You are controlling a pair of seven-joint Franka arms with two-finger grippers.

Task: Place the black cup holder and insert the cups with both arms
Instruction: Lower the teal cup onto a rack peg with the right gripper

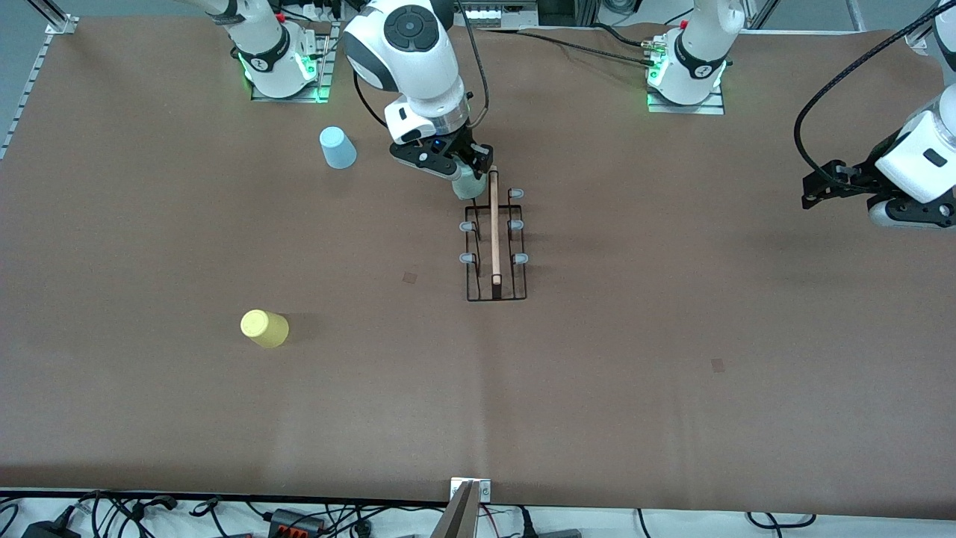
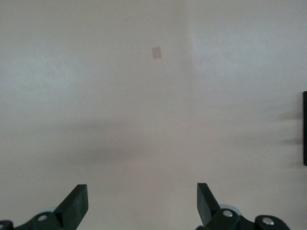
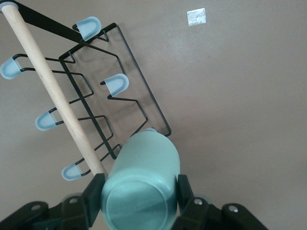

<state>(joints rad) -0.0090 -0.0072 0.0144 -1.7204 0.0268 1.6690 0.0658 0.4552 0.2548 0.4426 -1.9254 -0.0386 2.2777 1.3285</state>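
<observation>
The black cup holder (image 1: 496, 246) stands mid-table, its wooden rod handle (image 1: 494, 224) pointing toward the front camera. My right gripper (image 1: 464, 173) is shut on the pale mint green cup (image 1: 469, 183) and holds it upside down over the peg at the holder's end nearest the robot bases. In the right wrist view the mint cup (image 3: 144, 182) sits between the fingers (image 3: 184, 191), beside the handle (image 3: 53, 91). The light blue cup (image 1: 337, 147) and the yellow cup (image 1: 264, 328) rest on the table toward the right arm's end. My left gripper (image 1: 818, 187) is open, empty, waiting over bare table.
The brown table cover (image 1: 672, 336) carries small square marks (image 1: 718, 365). Cables and plugs lie along the table edge nearest the front camera. The holder's edge just shows in the left wrist view (image 2: 304, 127).
</observation>
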